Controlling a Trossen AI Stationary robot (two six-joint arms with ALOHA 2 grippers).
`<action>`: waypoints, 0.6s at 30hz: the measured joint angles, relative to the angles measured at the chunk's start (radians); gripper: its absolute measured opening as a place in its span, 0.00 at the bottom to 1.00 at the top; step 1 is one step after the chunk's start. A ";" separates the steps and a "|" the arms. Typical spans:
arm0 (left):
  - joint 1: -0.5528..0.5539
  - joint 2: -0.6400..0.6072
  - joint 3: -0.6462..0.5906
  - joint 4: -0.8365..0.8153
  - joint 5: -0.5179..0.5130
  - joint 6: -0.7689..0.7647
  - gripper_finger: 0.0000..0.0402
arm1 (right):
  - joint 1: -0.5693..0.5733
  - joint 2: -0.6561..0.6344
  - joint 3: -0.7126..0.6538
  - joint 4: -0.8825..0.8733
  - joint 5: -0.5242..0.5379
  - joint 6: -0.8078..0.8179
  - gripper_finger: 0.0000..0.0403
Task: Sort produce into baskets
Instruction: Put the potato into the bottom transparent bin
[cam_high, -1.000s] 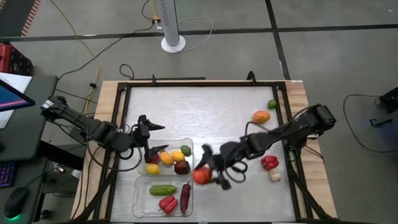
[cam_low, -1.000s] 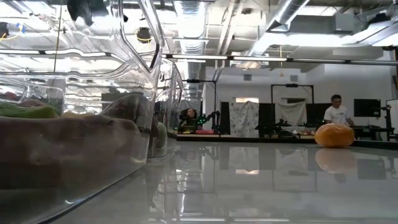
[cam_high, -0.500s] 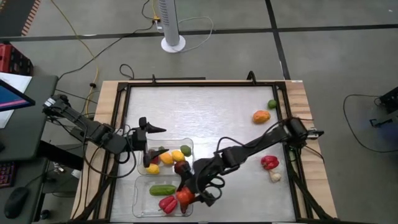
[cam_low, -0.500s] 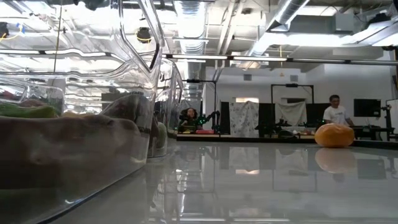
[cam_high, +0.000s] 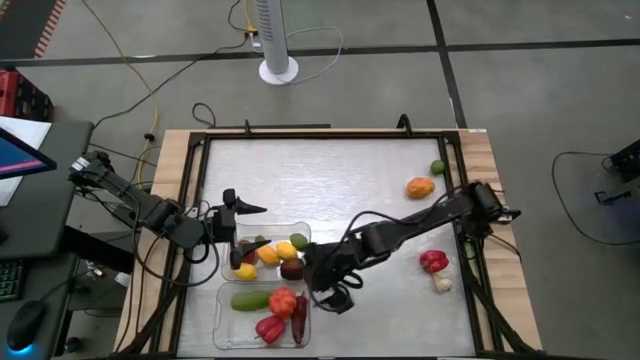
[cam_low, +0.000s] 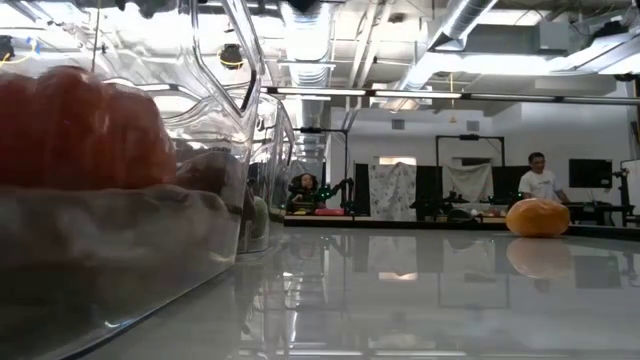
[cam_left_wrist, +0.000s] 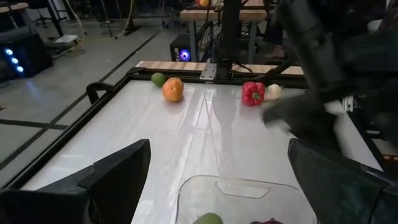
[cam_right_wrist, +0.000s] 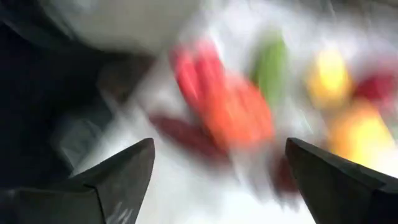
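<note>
Two clear baskets stand side by side at the table's near left. The far basket (cam_high: 302, 233) holds yellow, orange, green and dark red pieces. The near basket (cam_high: 222, 322) holds a green cucumber (cam_high: 250, 299), a red tomato (cam_high: 283, 300), a red pepper and a dark red chili pepper. My right gripper (cam_high: 320, 287) is open and empty just right of the near basket; in its blurred wrist view (cam_right_wrist: 217, 180) the tomato (cam_right_wrist: 239, 118) lies ahead of it. My left gripper (cam_high: 250, 224) is open and empty at the far basket's left end (cam_left_wrist: 242, 186).
An orange piece (cam_high: 420, 187), a green lime (cam_high: 437, 168), a red pepper (cam_high: 433, 262) and a white garlic piece (cam_high: 443, 284) lie on the table's right side. The low view shows the tomato (cam_low: 80, 130) behind the basket wall and the orange piece (cam_low: 538, 217).
My right gripper has carried the red tomato toward the table's left and near edge, over the near basket, and let it go. The tomato now lies in that basket beside the cucumber. The gripper has drawn back to the right of the basket.
</note>
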 joint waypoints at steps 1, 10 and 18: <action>0.000 0.000 0.000 -0.005 -0.001 -0.003 0.92 | 0.003 -0.018 0.001 -0.105 0.071 0.002 0.95; 0.000 0.000 0.000 -0.015 -0.002 -0.024 0.92 | -0.083 -0.130 -0.102 -0.853 0.552 0.195 0.91; 0.000 0.000 0.000 -0.047 -0.002 -0.055 0.92 | -0.345 -0.224 -0.420 -0.901 0.547 0.214 0.91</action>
